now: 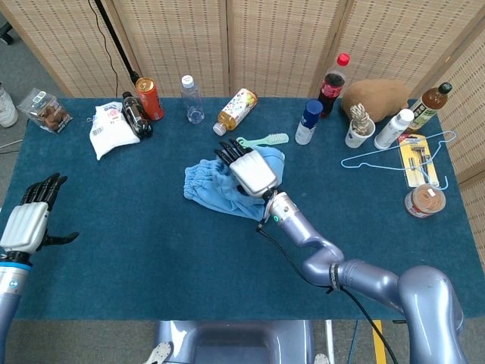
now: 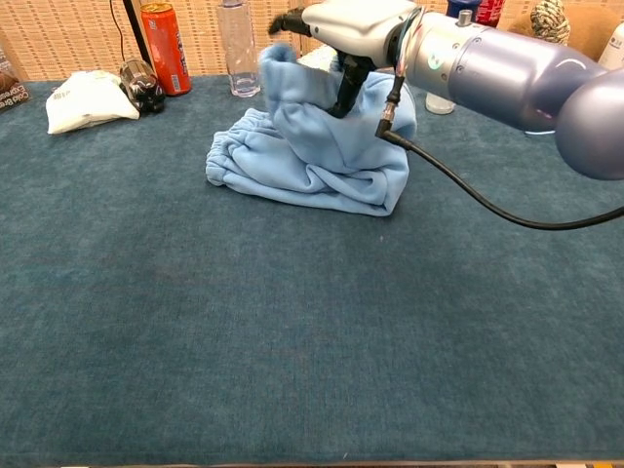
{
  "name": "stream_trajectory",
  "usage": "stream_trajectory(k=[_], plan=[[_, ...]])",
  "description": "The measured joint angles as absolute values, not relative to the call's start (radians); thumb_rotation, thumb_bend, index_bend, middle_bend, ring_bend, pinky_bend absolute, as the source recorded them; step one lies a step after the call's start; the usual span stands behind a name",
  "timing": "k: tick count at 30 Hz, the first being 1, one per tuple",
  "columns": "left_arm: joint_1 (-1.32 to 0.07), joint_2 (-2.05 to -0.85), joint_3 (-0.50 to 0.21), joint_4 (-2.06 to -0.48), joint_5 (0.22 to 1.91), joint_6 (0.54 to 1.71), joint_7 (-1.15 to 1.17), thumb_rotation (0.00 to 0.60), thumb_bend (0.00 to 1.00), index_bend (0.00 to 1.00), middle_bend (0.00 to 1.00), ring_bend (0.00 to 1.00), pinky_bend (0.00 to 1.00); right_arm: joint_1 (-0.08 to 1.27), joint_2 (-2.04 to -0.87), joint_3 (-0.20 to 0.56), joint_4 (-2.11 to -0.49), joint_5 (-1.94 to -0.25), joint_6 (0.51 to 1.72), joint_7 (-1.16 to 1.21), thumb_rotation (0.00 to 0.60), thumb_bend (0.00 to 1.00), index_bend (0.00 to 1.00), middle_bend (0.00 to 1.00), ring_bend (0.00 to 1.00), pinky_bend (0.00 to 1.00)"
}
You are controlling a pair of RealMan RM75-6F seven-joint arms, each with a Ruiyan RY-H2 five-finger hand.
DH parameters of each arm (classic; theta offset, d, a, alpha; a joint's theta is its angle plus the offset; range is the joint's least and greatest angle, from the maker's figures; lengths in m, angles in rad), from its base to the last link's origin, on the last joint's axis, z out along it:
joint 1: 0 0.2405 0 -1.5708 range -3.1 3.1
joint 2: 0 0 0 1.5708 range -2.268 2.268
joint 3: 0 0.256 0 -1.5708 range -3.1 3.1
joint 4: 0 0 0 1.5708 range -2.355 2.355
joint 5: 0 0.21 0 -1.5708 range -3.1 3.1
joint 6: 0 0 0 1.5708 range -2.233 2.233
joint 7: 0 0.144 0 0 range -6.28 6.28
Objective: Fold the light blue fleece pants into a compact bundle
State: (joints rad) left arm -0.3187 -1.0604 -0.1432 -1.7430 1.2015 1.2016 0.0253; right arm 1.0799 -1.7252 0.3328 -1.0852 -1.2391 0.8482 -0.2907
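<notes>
The light blue fleece pants (image 1: 216,189) lie bunched in the middle of the table (image 1: 151,250), cuffs to the left. My right hand (image 1: 250,171) is over their right half. In the chest view the right hand (image 2: 351,24) is letting go of a raised flap of the pants (image 2: 322,166) above the pile, with the thumb down in the cloth and the fingers stretched leftward. The lifted end now stands over the leg part. My left hand (image 1: 26,224) hovers at the table's left edge, fingers apart, holding nothing.
Along the back edge stand a red can (image 1: 149,98), a clear bottle (image 1: 192,98), a lying tea bottle (image 1: 236,108) and a cola bottle (image 1: 332,85). A green brush (image 1: 263,140) lies just behind the pants. A white bag (image 1: 106,130) sits far left and a wire hanger (image 1: 394,155) far right.
</notes>
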Motion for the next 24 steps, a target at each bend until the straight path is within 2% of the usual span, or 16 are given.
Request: stream_trajectory(k=[7,12,18,24], plan=[[-0.320,-1.068,-0.139,-1.741,1.215,1.204,0.029,0.600,0.11,0.00,0.00,0.00,0.00,1.068,-1.728,0.353,-1.126,-1.240,0.903,-0.228,0.600,0.00,0.00,0.00,0.00,0.04],[-0.324,-1.072,-0.133,-1.733,1.248,1.200,0.006,0.600,0.11,0.00,0.00,0.00,0.00,1.046,-1.683,0.356,-1.189,-1.232,0.928,-0.239,0.600,0.00,0.00,0.00,0.00,0.04],[-0.333,-1.076,-0.123,-1.705,1.350,1.203,-0.068,0.600,0.11,0.00,0.00,0.00,0.00,0.965,-1.565,0.349,-1.344,-1.208,0.983,-0.263,0.600,0.00,0.00,0.00,0.00,0.04],[-0.367,-1.103,-0.112,-1.606,1.549,1.246,-0.165,0.600,0.11,0.00,0.00,0.00,0.00,0.787,-1.361,0.301,-1.553,-1.196,1.072,-0.226,0.600,0.00,0.00,0.00,0.00,0.04]])
